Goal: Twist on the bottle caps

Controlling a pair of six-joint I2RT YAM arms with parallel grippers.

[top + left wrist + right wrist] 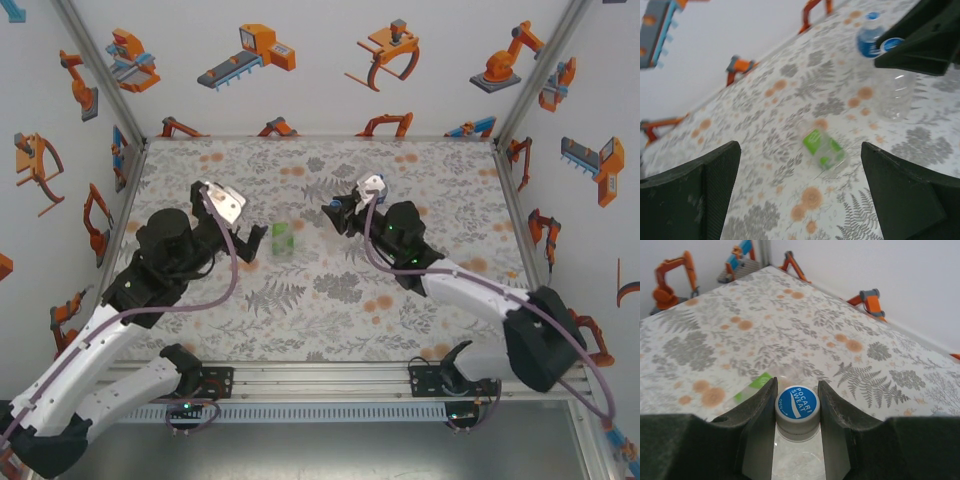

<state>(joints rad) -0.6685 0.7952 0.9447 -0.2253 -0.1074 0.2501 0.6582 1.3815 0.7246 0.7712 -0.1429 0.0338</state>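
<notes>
Right jaws around blue cap (797,402)

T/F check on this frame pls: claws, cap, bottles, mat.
1. Right claw is shut on a blue-topped cap. True.
2. That cap sits atop a clear bottle. True.
3. Left claw grips the green-labelled bottle. False: it is open, and the bottle is apart from its fingers.
4. The mat is plain white. False: it has a floral print with orange blots.
</notes>
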